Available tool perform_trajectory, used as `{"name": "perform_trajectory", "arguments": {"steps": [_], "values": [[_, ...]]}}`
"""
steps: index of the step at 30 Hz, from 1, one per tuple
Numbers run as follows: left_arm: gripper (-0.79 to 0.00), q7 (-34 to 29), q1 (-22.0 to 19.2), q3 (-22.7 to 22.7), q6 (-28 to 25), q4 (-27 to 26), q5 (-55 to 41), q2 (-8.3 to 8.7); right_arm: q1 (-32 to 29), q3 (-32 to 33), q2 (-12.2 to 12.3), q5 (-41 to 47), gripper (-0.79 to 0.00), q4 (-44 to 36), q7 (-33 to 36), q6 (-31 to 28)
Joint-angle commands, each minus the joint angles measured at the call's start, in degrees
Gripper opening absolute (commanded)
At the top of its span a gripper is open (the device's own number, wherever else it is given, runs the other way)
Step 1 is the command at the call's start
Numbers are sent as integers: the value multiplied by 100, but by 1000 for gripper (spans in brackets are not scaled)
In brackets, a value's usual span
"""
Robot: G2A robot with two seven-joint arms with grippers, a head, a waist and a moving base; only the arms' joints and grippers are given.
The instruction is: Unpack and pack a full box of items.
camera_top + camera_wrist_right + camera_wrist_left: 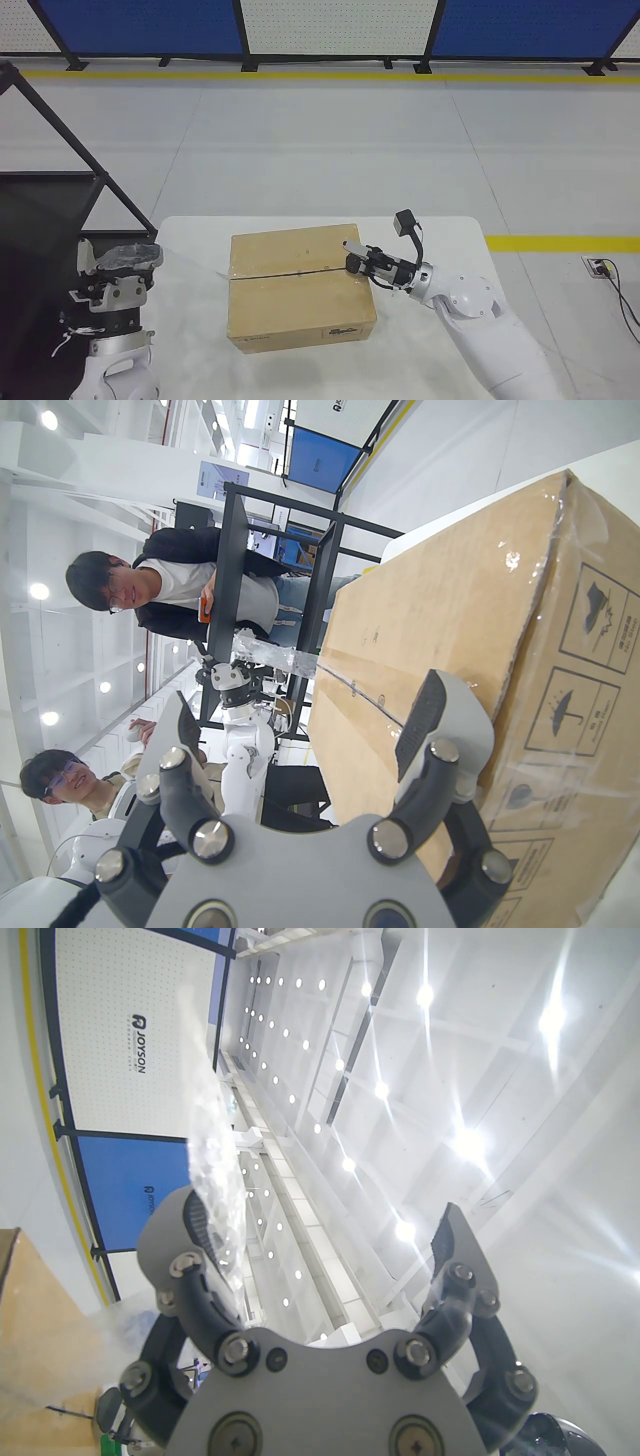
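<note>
**Closed box mid-table, clear tape stuck to the left gripper**

The white table (190,240) carries a single cardboard box (295,290), which sits about the middle of it. The box's two top flaps lie flat and meet at a seam (300,270) that runs left to right. Printed handling symbols show on the box's right side in the right wrist view.

The right gripper (352,255) hangs at the right edge of the box top, just beside the end of the seam. Its jaws stand wide apart with nothing between them. In its own wrist view the right gripper (305,705) has one finger (422,720) over the cardboard close to the seam. Whether that finger touches the box cannot be told.

The left gripper (120,258) is at the table's left edge, well apart from the box, and points upward. Seen from its own wrist, the left gripper (325,1223) is also spread wide and clamps nothing.

A strip of clear tape (215,1163) clings to one of the left gripper's pads (200,1223). In the right wrist view the strip runs across from the left end of the box top to that gripper.
</note>
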Motion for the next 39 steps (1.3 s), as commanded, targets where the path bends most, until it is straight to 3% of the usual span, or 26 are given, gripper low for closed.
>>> {"name": "perform_trajectory", "arguments": {"steps": [1, 39], "values": [[0, -5, -20, 60, -2, -47, 57, -16, 0, 0, 0, 0, 0, 0, 0, 0], [0, -521, -267, 837, -62, -268, 376, -279, 0, 0, 0, 0, 0, 0, 0, 0]]}}
